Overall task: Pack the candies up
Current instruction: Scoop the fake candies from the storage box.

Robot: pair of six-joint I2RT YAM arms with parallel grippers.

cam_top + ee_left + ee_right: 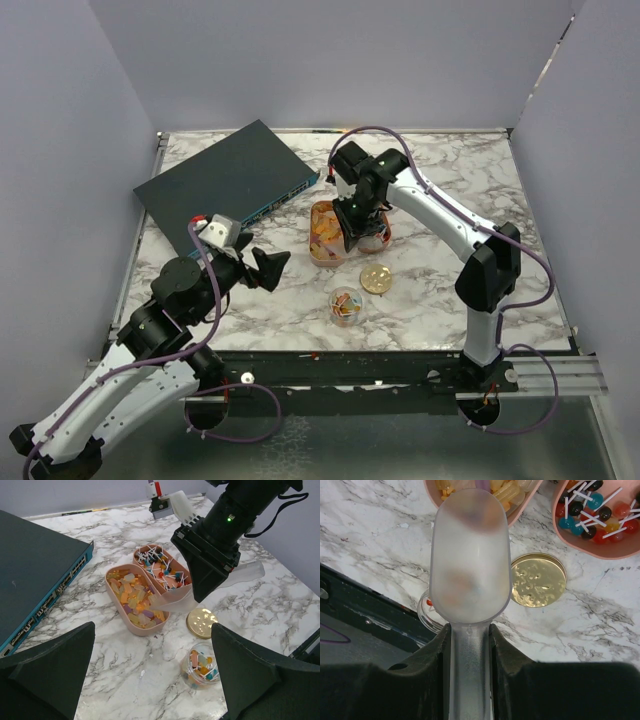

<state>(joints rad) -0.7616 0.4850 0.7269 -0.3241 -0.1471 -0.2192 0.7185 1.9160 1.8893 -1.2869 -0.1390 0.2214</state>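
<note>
So, the right gripper (470,645) is pinching the handle of a frosted plastic scoop (470,565). Its jaws are pulled in to a narrow gap, and the handle is sitting snug between the two black fingers (427,655). In the left wrist view the scoop's bowl is hanging over the near end of the two peach trays (108,584), tilting a bit. I honestly can't tell whether it's touching a rim. Some orange and reddish blur is showing through the bowl in the right wrist view. Whether that's stuff inside it or just the jar underneath, no idea.

The candies (132,597) are mostly sitting in those trays. The orange-yellow ones are filling the tray on the left arm's side. The red, black, blue and orange ones, with little white sticks poking out, are filling the one next to it. A handful more are lying in a small clear jar (202,665). It's standing open on the marble table (125,675), near a round gold lid (205,622) that's lying flat. Both are sitting closer to the arms than the trays.

The left gripper (152,630) is hovering well back from all that, with its jaws spread wide, holding nothing and touching nothing. A dark, flat network switch (230,185) is lying at the far left of the table, apart from the trays.
</note>
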